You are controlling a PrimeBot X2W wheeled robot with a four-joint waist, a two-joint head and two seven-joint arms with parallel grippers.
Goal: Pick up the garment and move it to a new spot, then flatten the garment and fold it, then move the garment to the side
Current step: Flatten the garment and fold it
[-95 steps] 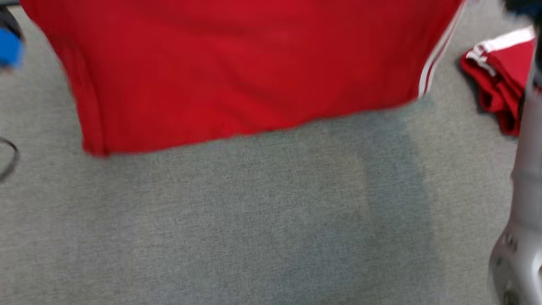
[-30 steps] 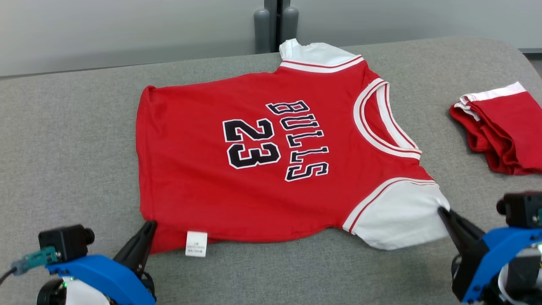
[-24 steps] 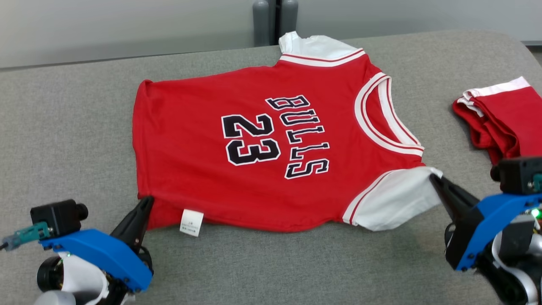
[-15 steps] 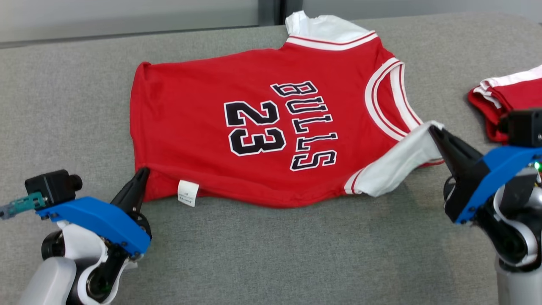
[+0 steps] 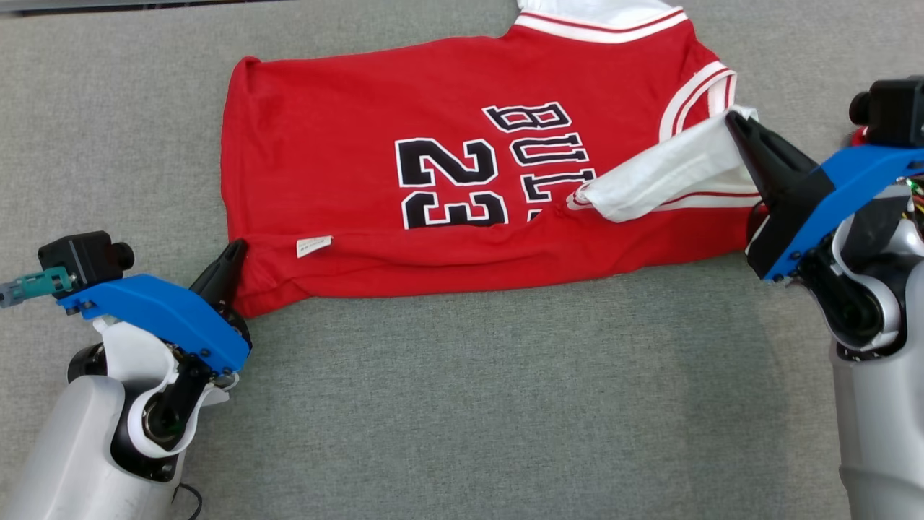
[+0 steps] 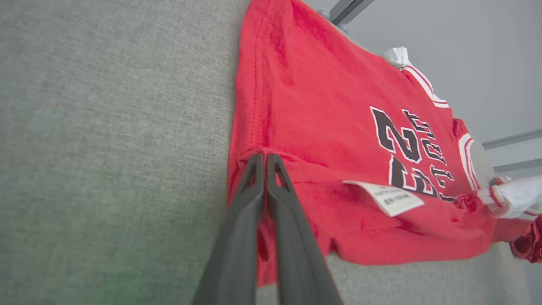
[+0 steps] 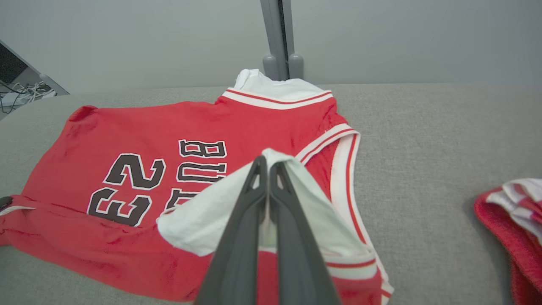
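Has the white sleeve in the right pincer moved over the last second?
Yes. The right pincer has carried the white sleeve inward over the jersey; it now covers the end of the BULLS lettering.

1. My left gripper (image 5: pixel 234 251) sits low on my left, fingers squeezed together on the garment (image 5: pixel 346 144).
2. My right gripper (image 5: pixel 735 121) shows higher up in the head view, squeezed on it too.
3. Both pale arms point forward.

Red "23" jersey (image 5: pixel 447 173) on grey surface, near edge folded over.

Bare grey surface (image 5: pixel 462 404) fronts the jersey (image 5: pixel 346 108); red bundle (image 7: pixel 516 228) sits right.
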